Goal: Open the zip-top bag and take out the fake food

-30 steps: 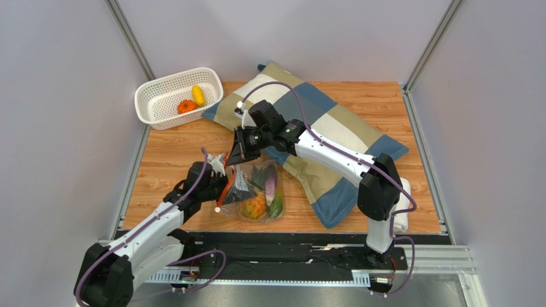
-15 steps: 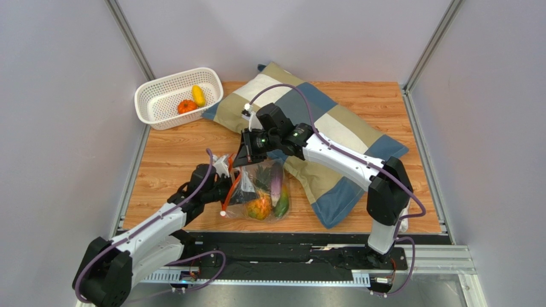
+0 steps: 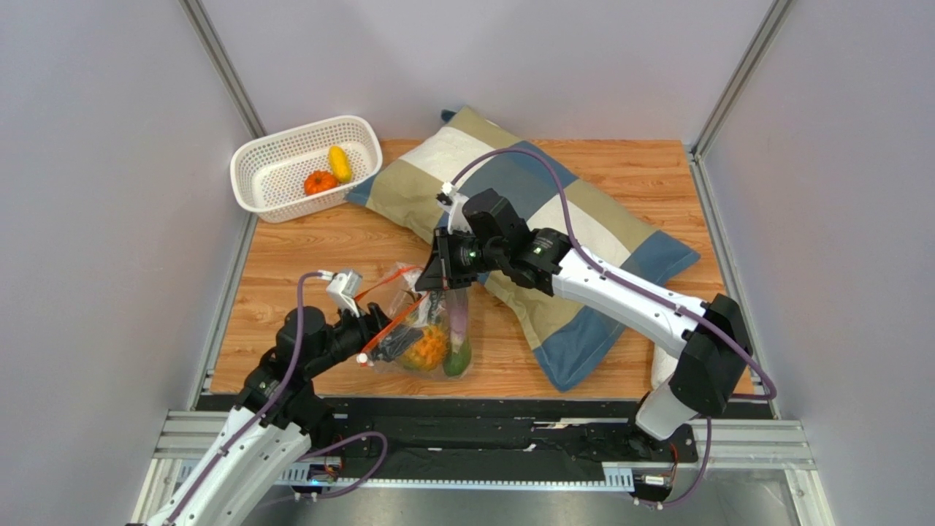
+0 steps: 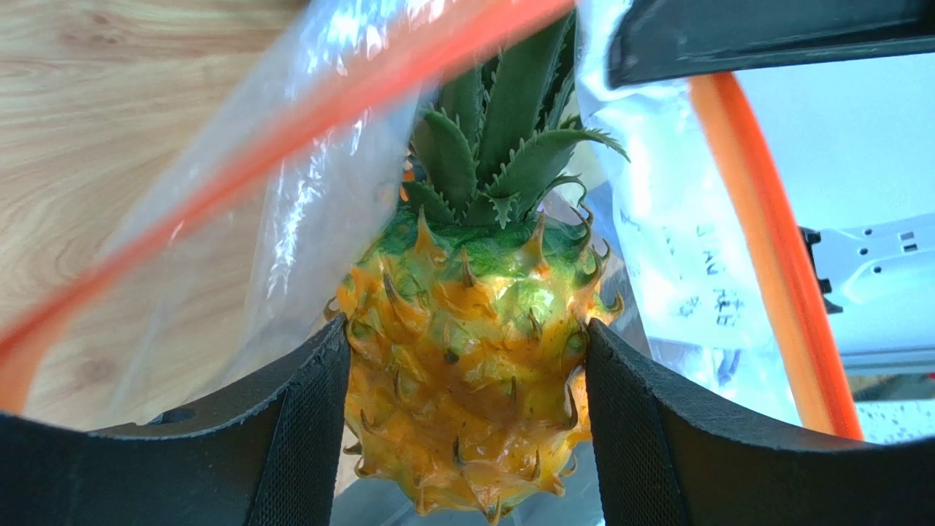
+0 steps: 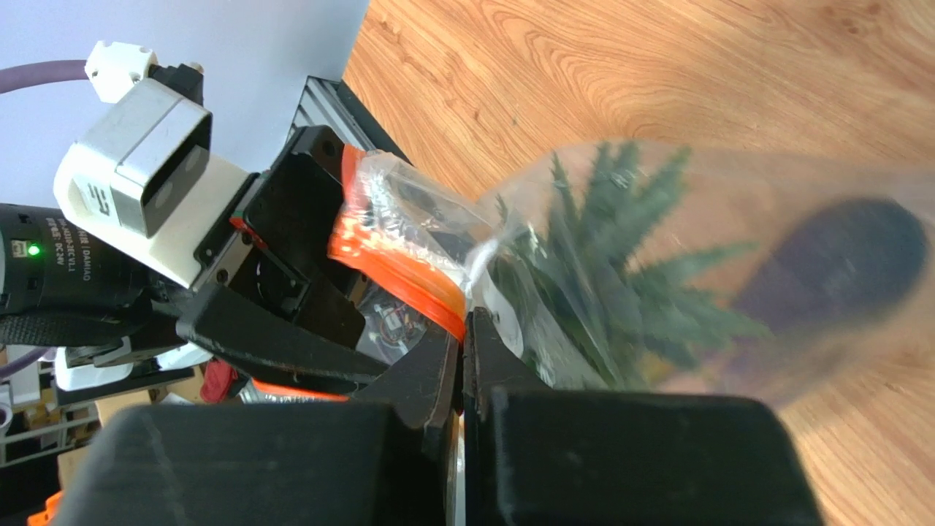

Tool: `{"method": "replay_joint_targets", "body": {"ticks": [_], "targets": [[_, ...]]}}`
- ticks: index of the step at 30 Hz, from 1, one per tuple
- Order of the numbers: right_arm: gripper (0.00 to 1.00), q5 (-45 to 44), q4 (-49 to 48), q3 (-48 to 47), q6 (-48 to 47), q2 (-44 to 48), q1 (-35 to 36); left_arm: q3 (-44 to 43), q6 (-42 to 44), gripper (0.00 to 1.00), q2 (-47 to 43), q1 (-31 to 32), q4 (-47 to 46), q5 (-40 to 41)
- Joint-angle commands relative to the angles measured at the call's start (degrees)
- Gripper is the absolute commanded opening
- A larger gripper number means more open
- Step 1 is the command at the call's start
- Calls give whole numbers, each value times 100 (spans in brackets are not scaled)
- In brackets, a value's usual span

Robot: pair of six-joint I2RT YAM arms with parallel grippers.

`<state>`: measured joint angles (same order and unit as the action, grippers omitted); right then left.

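The clear zip-top bag (image 3: 436, 324) lies on the wooden table, its orange-red zip strip (image 4: 768, 252) pulled open. My left gripper (image 3: 395, 338) reaches into the bag's mouth and is shut on the orange pineapple (image 4: 472, 362), whose green crown points away from it. My right gripper (image 3: 439, 276) is shut on the bag's upper edge at the zip strip (image 5: 408, 287) and holds it up. A purple eggplant (image 3: 460, 312) and a green-orange mango (image 3: 459, 356) lie inside the bag. The pineapple's crown (image 5: 615, 274) shows through the plastic in the right wrist view.
A white perforated basket (image 3: 294, 136) stands at the back left with an orange-red round piece (image 3: 319, 182) and a yellow piece (image 3: 340, 163) in it. A patchwork pillow (image 3: 582, 225) lies behind and to the right of the bag. A white roll (image 3: 687, 378) lies at the near right.
My left arm has risen with the pineapple. My right gripper has moved right and nearer with the bag's edge, stretching the mouth open.
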<state>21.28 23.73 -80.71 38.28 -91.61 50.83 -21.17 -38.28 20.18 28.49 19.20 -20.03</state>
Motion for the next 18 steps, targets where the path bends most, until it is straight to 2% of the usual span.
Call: {"method": "replay_joint_targets", "body": {"ticks": [1,3,6,9,10,11,13,16,18], "targets": [[0,-1239,272,82,-197,626,-143,-195,-152,0,-664,25,329,218],[0,-1398,554,-41,-496,776,-108,-308,-328,0,-753,25,645,639],[0,-977,799,-487,-1191,567,155,-440,-715,0,-465,25,594,904],[37,-897,1265,-875,-1218,224,489,-563,-900,0,88,16,138,782],[62,-993,1353,-868,-1166,223,594,-616,-944,0,230,25,58,747],[70,-1212,1363,-746,-1078,258,612,-764,-936,0,345,25,101,790],[83,-1511,1293,-160,-701,617,612,-862,-970,0,495,16,241,930],[91,-1863,872,658,-349,1495,604,-845,-1076,0,416,16,295,1098],[96,-1900,520,1581,-339,2170,604,-915,-1102,0,399,16,426,1081]]}}
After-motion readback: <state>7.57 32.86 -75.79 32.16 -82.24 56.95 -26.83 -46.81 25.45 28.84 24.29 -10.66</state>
